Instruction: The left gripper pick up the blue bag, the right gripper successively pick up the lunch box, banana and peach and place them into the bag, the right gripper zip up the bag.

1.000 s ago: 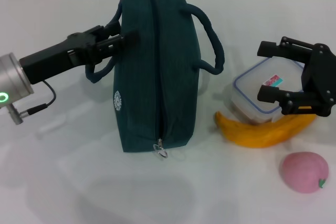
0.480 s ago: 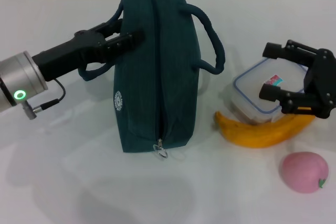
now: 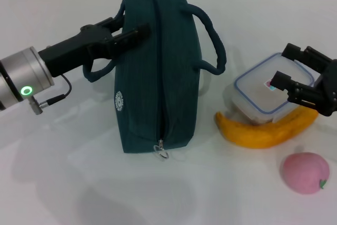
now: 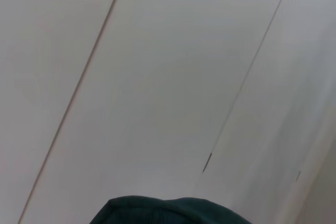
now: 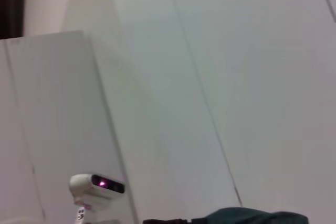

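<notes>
On the white counter (image 3: pixel 63 183) I see the blue bag (image 3: pixel 158 72) standing zipped, my left gripper (image 3: pixel 138 33) with its fingers closing on the near handle (image 3: pixel 100 69), while my right gripper (image 3: pixel 288 67) hovers fingers spread over the lunch box (image 3: pixel 258 90), banana (image 3: pixel 263 130) and peach (image 3: pixel 304 172) beside it.

White table (image 3: pixel 63 183) spreads before me, pale seamed wall panels (image 4: pixel 173 77) behind, small white camera (image 5: pixel 97 186) mounted there.

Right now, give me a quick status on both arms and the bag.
Left end effector at the blue bag, by its handle. Right end effector open over the lunch box. Bag zipped; banana and peach on table.
</notes>
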{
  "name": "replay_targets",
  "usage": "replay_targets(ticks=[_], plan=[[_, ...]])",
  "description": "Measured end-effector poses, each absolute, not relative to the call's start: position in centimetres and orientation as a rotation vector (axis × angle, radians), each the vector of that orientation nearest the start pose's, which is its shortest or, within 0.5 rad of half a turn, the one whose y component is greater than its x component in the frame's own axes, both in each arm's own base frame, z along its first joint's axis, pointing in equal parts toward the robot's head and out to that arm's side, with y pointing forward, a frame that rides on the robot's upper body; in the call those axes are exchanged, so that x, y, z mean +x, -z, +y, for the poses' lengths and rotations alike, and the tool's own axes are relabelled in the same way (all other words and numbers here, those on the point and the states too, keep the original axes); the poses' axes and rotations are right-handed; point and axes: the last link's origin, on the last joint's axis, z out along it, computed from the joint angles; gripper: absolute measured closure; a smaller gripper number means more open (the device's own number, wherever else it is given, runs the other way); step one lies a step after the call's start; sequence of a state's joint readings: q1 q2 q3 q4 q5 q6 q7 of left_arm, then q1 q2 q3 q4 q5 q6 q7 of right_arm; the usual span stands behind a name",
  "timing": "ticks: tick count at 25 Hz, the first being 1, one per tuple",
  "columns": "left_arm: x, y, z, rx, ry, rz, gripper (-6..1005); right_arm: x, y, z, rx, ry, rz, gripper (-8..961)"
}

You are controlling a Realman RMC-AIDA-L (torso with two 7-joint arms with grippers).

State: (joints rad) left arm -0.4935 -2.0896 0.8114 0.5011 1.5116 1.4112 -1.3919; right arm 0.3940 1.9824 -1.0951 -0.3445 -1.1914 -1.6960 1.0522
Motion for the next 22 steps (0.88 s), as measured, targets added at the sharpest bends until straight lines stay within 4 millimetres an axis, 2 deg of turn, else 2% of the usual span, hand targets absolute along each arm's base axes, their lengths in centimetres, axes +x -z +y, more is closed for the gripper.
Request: replay_targets(ticks=[5,11,17,22], plan=[[-25.2,0.4,34.5,-2.355,1.122,-0.843,366,27.3,-0.4,28.9,-2.365,-1.291,0.585,84],[-25.3,0.3,34.5,-2.311,1.155,-0.797,590,28.8,-0.4,29.1,-2.132,-1.36,0.777,84],[-25.2,0.4,34.5,-2.311,1.163,-0.789,770,31.2,-0.8,28.8,-1.805,-1.479,1.091,84],[-25.0,0.8,34.3,-2.331,1.159,-0.79,903,32.8,-0.5,29.1,-1.686,-1.467,1.319,84]])
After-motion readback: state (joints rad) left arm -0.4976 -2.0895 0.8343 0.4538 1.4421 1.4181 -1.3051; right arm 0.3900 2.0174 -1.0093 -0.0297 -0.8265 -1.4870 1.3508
